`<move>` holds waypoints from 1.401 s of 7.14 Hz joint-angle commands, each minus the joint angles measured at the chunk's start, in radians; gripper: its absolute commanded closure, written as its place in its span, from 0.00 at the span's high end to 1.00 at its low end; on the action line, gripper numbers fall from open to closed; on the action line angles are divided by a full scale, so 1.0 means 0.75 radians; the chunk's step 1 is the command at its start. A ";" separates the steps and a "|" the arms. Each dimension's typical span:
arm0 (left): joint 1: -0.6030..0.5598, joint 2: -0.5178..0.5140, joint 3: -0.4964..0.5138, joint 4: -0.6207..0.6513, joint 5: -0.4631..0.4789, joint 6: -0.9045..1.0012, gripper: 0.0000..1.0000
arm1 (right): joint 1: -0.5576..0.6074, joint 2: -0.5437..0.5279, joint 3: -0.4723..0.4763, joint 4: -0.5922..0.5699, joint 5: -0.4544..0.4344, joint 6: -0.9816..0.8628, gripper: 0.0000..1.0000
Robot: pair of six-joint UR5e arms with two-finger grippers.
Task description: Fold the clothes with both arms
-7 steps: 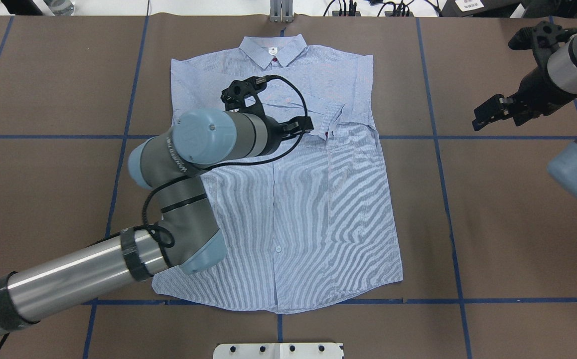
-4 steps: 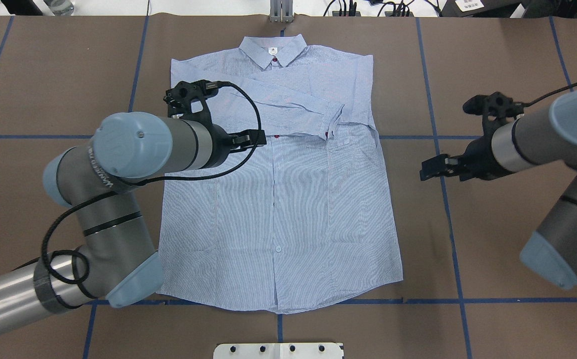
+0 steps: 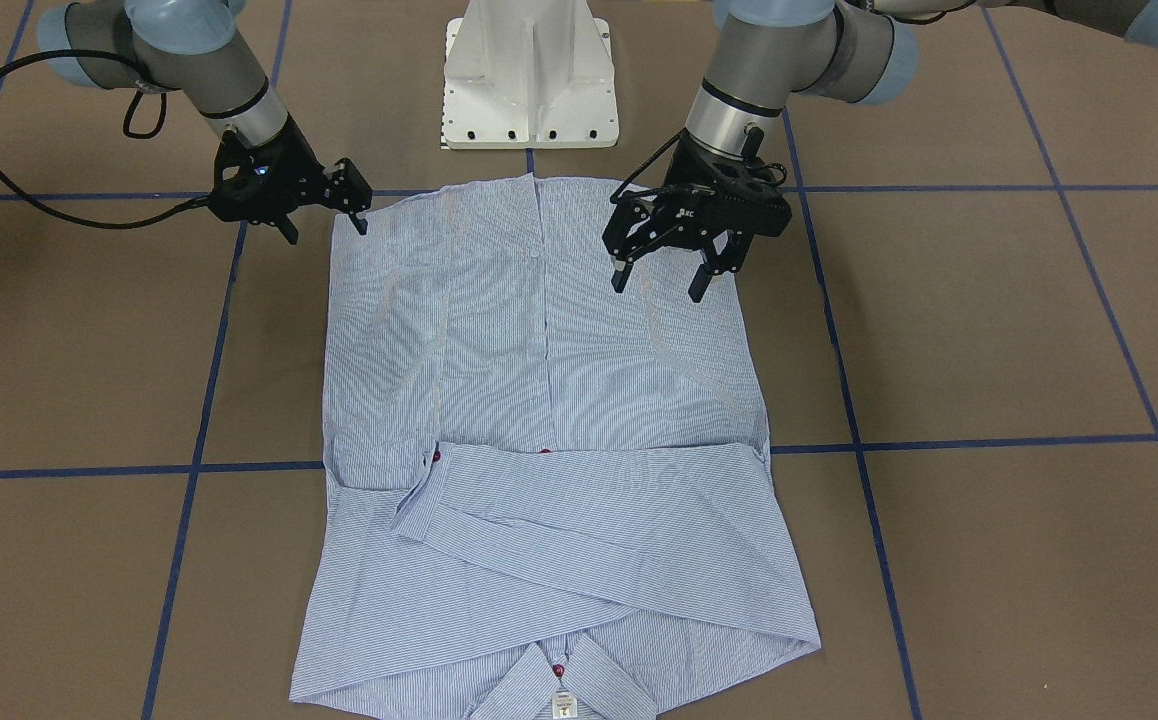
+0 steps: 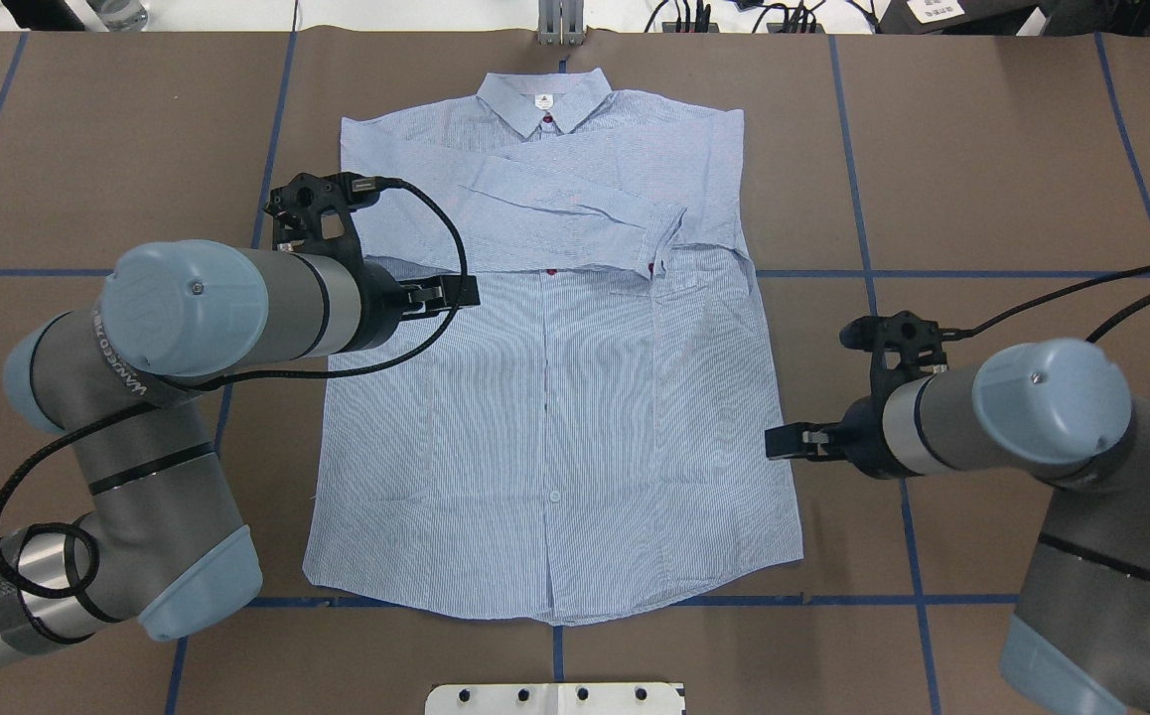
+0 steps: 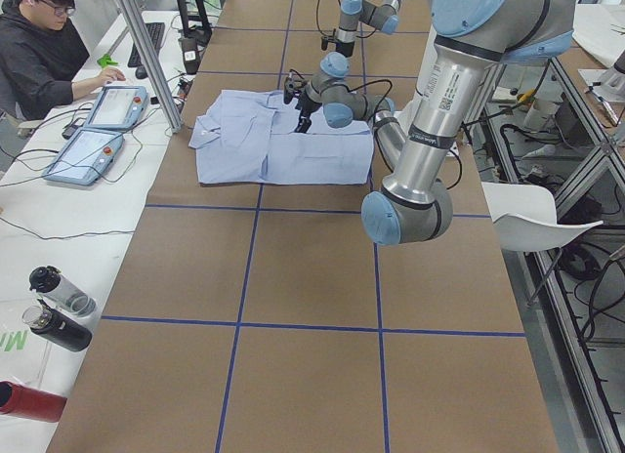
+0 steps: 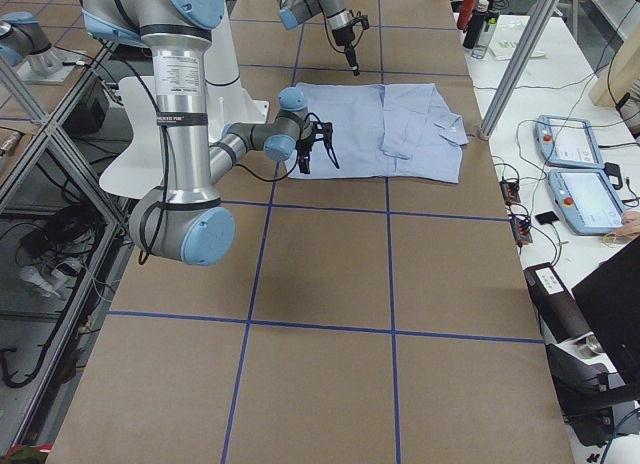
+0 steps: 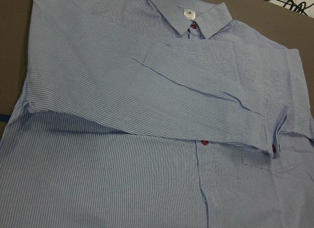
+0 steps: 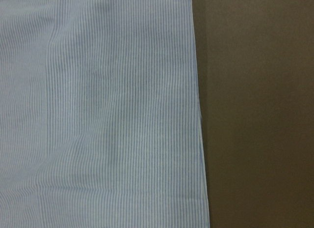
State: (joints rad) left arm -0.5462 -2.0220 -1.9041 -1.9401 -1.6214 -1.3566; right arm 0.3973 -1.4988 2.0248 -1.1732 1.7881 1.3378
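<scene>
One shirt (image 4: 555, 397) is seen, and two arms, each with one gripper. The shirt is laid flat in the middle of the table (image 4: 982, 149), front side up. Its collar (image 4: 545, 99) is turned to the far edge and its hem to the edge by the robot. Its two sleeves (image 4: 575, 204) are folded across the chest. The left arm (image 4: 188, 308) is reached in over the shirt's left side. The left gripper (image 3: 659, 285) is held above the cloth with its jaws spread wide, and nothing is held in it. The right arm (image 4: 1042, 407) is brought in low from the right. The right gripper (image 3: 327, 232) is also spread wide and grips nothing. One of its fingers is placed at the shirt's right side edge near the hem, and the other over bare table; whether the cloth is touched cannot be told. Wide bare table is left on both sides of the shirt. The table is covered in brown paper and cut into big squares by blue tape lines (image 4: 873, 273). One white base (image 3: 529, 75) is fixed at the robot's edge. In the room, one person (image 5: 39, 53) is seated at a white side table (image 5: 59, 219), where three bottles (image 5: 61, 290) stand.
</scene>
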 commanded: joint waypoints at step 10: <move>0.002 -0.002 0.003 -0.003 0.004 0.001 0.99 | -0.131 0.033 -0.053 -0.117 0.080 0.022 0.46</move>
State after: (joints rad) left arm -0.5445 -2.0232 -1.9032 -1.9420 -1.6195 -1.3560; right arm 0.2984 -1.4747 1.9824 -1.2623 1.8281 1.3545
